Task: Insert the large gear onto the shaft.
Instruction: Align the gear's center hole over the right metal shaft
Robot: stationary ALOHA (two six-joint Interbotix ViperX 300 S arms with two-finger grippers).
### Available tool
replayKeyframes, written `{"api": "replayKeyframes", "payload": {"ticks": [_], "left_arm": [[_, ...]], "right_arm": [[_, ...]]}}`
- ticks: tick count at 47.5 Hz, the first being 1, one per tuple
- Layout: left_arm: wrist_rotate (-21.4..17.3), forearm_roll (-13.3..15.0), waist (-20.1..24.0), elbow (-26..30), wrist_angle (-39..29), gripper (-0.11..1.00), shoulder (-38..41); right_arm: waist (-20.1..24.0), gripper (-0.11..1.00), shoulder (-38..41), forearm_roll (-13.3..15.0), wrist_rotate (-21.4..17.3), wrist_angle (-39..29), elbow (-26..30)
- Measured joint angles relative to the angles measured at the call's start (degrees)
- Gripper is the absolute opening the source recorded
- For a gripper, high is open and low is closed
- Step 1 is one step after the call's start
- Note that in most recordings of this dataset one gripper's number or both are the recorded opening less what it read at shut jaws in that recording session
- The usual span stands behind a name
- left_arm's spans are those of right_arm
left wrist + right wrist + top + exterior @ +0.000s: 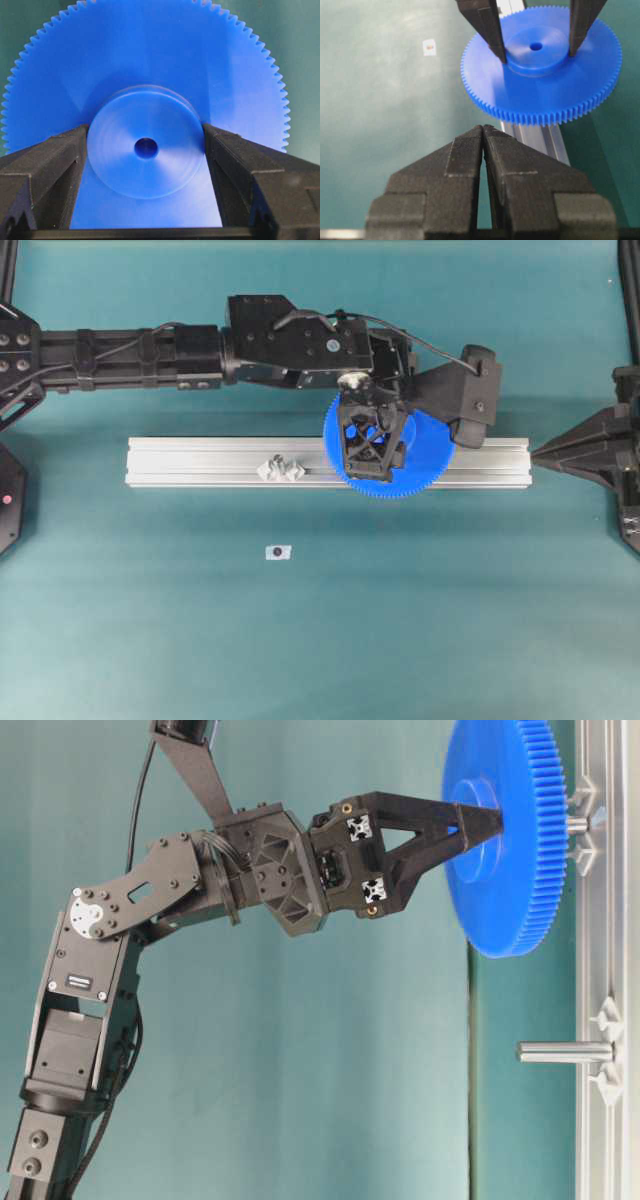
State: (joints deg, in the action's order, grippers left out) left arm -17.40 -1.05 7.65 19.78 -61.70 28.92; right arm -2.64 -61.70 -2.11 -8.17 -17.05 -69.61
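Here, the left pincer (pixel 485 820) was clamped on the raised hub of the gear (pixel 505 870), one finger (pixel 47 170) on each side of the hub, leaving the centre hole clear. The gear hung above the rail (pixel 200 462) on the surface (pixel 150 620), with the shaft (pixel 577 823) just beyond its far face; whether the pin had entered the hole could not be told. A second, look-alike pin (pixel 563 1052) stood well apart along the rail. The right pincer (pixel 483 142) rested with its fingers together, holding nothing. The gear appeared a stiff, light plastic disc with a smooth and probably slippery hub; a square hold across the hub seemed the best purchase, sparing the fine teeth and keeping the disc level for a bore that looked a close fit.
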Motion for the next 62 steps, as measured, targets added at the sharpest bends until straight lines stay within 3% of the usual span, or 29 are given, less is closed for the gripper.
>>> {"api": "replayKeyframes", "payload": {"ticks": [53, 62], "left_arm": [[0.53, 0.00, 0.00, 2.46, -0.26, 0.77, 1.05], [2.37, 0.00, 0.00, 2.81, -0.18, 0.77, 1.14]], "right_arm": [[0.00, 0.12, -0.09, 0.00, -0.70, 0.09, -0.09], [-0.09, 0.12, -0.09, 0.00, -0.70, 0.09, -0.09]]}}
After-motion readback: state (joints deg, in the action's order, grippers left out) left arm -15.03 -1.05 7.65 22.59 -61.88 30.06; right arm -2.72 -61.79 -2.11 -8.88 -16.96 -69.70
